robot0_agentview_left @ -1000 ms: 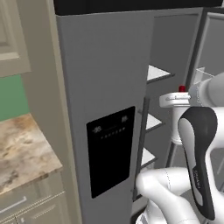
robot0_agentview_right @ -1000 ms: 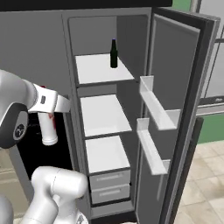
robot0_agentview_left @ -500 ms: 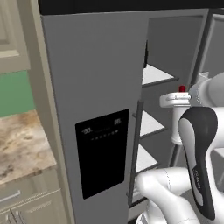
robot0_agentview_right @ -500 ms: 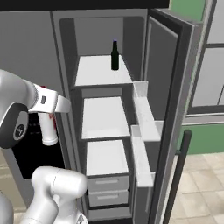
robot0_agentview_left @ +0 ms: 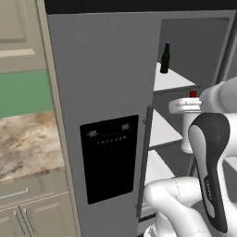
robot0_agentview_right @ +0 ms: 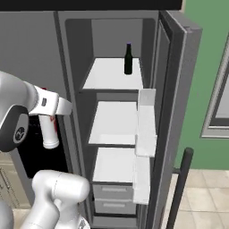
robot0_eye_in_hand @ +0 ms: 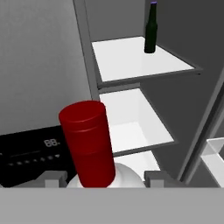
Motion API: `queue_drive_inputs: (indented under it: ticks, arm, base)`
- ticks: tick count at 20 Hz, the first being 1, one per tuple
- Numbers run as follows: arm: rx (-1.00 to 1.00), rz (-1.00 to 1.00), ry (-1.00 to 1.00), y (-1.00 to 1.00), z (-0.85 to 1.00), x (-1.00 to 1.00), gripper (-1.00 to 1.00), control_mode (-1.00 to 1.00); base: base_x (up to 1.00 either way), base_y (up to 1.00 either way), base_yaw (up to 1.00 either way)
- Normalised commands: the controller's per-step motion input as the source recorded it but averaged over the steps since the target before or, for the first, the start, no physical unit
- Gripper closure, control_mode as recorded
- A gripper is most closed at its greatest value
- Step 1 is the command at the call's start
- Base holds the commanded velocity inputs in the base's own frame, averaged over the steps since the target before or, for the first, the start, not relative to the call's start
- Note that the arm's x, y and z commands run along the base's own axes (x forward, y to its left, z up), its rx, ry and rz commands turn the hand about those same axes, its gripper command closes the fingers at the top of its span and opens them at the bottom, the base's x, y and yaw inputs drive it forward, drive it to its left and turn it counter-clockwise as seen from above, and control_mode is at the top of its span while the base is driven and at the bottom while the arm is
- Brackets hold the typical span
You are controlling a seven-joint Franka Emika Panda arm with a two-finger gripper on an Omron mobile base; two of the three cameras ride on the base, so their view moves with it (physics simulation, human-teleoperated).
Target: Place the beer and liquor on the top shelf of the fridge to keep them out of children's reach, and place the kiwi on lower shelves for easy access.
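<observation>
Seen from the left base view, the gripper [robot0_agentview_left: 189, 107] is clamped on the liquor [robot0_agentview_left: 189, 132], whose red cap shows above the hand, in front of the open fridge [robot0_agentview_left: 106, 92]. The beer [robot0_agentview_left: 165, 58] stands upright on the top shelf [robot0_agentview_left: 178, 81]. A marbled counter [robot0_agentview_left: 23, 143] and beige cabinets [robot0_agentview_left: 18, 32] lie to the left.

From the right base view, the liquor [robot0_agentview_right: 48, 132] hangs below the gripper [robot0_agentview_right: 49, 117], beside the fridge opening. The beer [robot0_agentview_right: 128, 59] sits toward the back right of the top shelf [robot0_agentview_right: 107, 76]; the lower shelves [robot0_agentview_right: 114, 123] are white, with drawers [robot0_agentview_right: 112, 199] beneath. The door [robot0_agentview_right: 172, 112] stands open against a green wall [robot0_agentview_right: 208, 67].

In the hand view, the fingertips [robot0_eye_in_hand: 54, 178] flank the liquor [robot0_eye_in_hand: 89, 140]; the beer [robot0_eye_in_hand: 151, 29] stands on the top shelf [robot0_eye_in_hand: 131, 59].
</observation>
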Motion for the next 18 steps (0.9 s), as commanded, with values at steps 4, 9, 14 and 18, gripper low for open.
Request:
queue_drive_inputs:
  ticks: [4, 9, 14, 18]
  arm:
    - [0.0, 0.0, 0.0, 0.0, 0.0, 0.0, 1.0, 1.0]
    - [0.0, 0.0, 0.0, 0.0, 0.0, 0.0, 1.0, 1.0]
    - [0.0, 0.0, 0.0, 0.0, 0.0, 0.0, 1.0, 1.0]
    - [0.0, 0.0, 0.0, 0.0, 0.0, 0.0, 1.0, 1.0]
  base:
    - [0.17, -0.36, 0.29]
    - [0.18, -0.49, 0.24]
    - [0.18, -0.53, 0.18]
    - [0.18, -0.15, 0.11]
